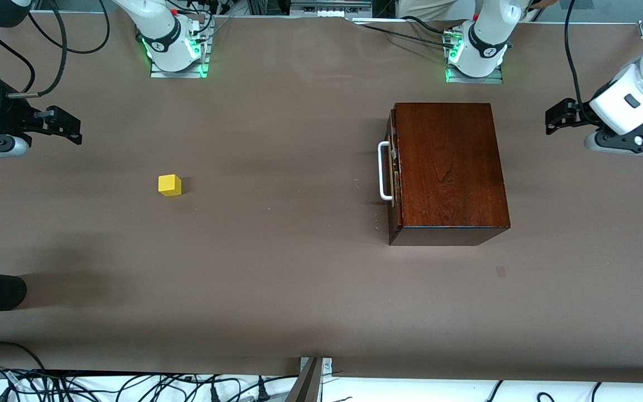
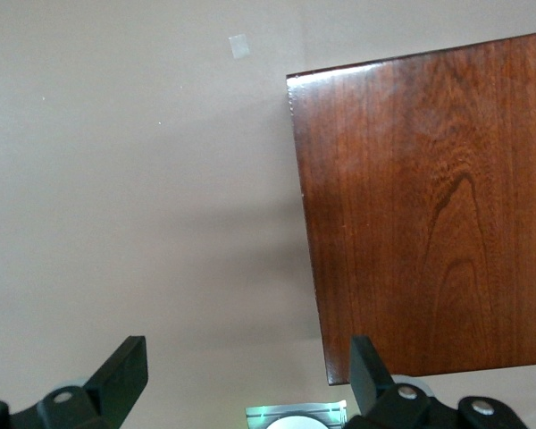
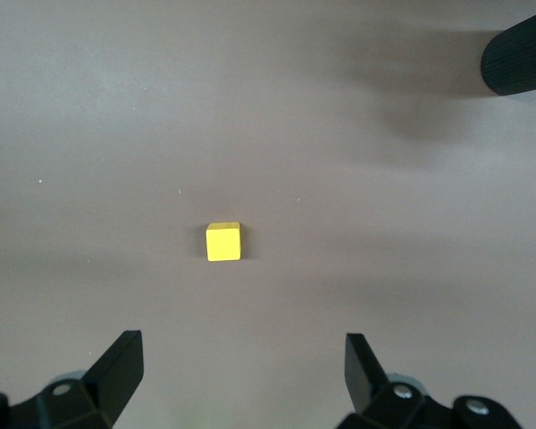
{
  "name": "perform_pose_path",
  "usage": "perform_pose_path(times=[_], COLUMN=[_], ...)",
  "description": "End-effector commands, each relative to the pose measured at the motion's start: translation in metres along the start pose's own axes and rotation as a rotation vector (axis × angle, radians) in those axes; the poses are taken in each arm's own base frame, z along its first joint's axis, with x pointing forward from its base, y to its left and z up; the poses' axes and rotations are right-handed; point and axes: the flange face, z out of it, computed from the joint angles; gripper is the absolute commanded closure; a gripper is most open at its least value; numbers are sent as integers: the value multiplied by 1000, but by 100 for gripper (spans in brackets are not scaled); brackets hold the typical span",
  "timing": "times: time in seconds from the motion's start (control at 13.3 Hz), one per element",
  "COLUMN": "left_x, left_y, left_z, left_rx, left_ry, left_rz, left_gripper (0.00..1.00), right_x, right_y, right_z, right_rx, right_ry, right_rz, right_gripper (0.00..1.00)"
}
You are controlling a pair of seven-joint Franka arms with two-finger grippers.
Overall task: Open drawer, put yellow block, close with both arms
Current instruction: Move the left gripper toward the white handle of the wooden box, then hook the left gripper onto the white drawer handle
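The drawer (image 1: 393, 170) sits fully shut, so with both the left gripper (image 2: 248, 371) and right gripper (image 3: 243, 368) spread and empty, a misaligned reach could slip off its thin handle (image 1: 383, 171).

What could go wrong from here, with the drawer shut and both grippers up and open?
1. The white handle is thin and sits close to the drawer front; the left gripper, open over the box's edge, could miss it or drag the box.
2. The yellow block is small and lies loose on the table; the open right gripper could nudge it away when descending.
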Motion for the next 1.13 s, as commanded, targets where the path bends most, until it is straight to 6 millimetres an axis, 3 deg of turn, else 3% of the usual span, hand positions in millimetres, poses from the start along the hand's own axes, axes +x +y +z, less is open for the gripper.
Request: perform_pose_path(times=[0.0, 0.3, 0.68, 1.05], left_x=[2, 10, 36, 38], left_y=[20, 110, 224, 347], left_z=[-1, 17, 75, 125], left_rx=[14, 8, -86, -129], left_ry=[-32, -68, -98, -30], left_rz=[0, -14, 81, -77], left_gripper=[0, 0, 0, 0], right_x=[3, 3, 3, 3], right_y=[3, 3, 3, 4], right_z=[-5, -5, -5, -5], right_rx=[6, 6, 18, 20], right_ry=[6, 6, 8, 6], right_rz=[13, 13, 17, 18], right_gripper=[0, 0, 0, 0])
